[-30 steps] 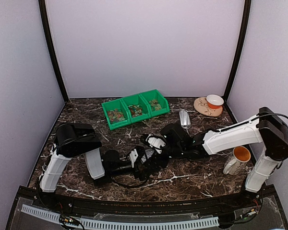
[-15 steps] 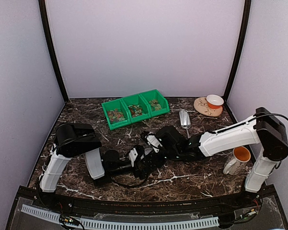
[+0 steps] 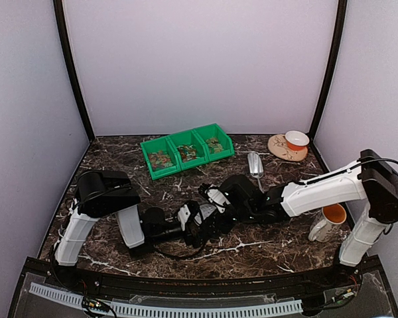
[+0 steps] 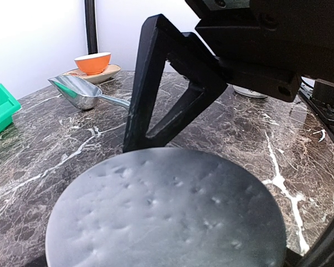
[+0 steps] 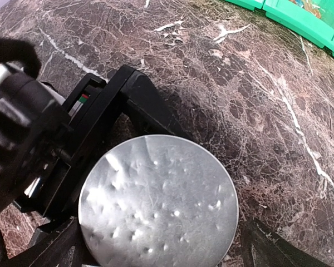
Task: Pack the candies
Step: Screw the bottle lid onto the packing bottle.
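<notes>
The candies lie in three joined green bins at the back, as small mixed-colour pieces; a few candies also show at the top of the right wrist view. A small jar with a grey lid stands mid-table where both arms meet. My left gripper reaches in low from the left, and its finger lies against the jar's side. My right gripper comes down from the right, open, straddling the lid with a slight gap. Its finger stands just behind the lid.
A metal scoop lies behind the grippers, right of the bins. A saucer with an orange cup sits in the back right corner. A white mug with an orange inside stands by the right arm's base. Walls enclose the table.
The right gripper's jaws have spread a little around the jar's lid and the right arm has shifted slightly. The left arm and the jar have stayed put.
</notes>
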Robot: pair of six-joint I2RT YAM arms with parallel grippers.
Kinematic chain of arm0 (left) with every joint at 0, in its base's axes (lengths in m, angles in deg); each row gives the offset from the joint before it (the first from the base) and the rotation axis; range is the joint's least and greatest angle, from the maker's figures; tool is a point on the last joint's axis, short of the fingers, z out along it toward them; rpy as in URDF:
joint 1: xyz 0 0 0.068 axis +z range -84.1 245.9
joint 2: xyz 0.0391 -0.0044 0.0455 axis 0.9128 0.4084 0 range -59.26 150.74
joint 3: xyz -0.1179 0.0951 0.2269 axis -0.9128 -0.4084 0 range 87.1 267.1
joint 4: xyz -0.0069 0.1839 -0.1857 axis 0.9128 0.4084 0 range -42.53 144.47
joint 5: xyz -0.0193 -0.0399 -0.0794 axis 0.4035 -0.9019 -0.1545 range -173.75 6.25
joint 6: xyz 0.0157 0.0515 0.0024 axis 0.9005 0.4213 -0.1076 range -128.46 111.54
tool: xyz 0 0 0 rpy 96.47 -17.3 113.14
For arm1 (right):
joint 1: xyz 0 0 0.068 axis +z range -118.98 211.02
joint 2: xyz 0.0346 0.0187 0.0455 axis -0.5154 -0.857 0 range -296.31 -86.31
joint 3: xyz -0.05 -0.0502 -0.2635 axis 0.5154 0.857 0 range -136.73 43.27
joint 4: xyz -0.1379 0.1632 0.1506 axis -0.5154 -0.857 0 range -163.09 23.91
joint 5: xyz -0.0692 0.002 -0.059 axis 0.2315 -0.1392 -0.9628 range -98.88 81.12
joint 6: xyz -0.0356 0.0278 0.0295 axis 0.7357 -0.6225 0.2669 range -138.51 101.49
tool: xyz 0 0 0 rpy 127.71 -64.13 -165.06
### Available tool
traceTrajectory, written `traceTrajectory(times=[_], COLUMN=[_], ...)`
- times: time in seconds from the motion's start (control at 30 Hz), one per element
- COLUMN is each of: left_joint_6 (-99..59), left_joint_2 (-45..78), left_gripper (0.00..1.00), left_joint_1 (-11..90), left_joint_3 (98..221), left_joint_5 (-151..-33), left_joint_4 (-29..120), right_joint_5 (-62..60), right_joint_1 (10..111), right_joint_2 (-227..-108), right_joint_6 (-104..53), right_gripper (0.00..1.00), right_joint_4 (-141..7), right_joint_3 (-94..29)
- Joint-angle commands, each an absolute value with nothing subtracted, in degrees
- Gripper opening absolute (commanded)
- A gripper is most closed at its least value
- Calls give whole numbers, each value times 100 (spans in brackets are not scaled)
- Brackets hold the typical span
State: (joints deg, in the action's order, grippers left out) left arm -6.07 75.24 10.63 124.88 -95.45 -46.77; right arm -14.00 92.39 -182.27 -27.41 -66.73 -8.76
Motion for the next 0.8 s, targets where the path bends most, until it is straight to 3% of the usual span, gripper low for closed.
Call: traceTrajectory(times=[0.0,0.43,0.77], left_joint_6=[110,120,232], left_joint_2=[8392,8418,8469], left_gripper=[92,92,93], left_joint_1=[1166,1193,1209], left_joint_3=[11932,11913,12003], left_joint_5=[-9120,-9689,-11252], left_joint_4=[-4428,-4520,-4415], right_joint_5=[-1166,-643,190], right_joint_1=[9209,9189,8891], right_joint_2=[-18008,-17040,-16784], right_joint_6=[-2612,-1672,282], right_gripper=[97,97,97], right_joint_4=[-6867,-7701,-8321], right_joint_3=[-757,-522,-953])
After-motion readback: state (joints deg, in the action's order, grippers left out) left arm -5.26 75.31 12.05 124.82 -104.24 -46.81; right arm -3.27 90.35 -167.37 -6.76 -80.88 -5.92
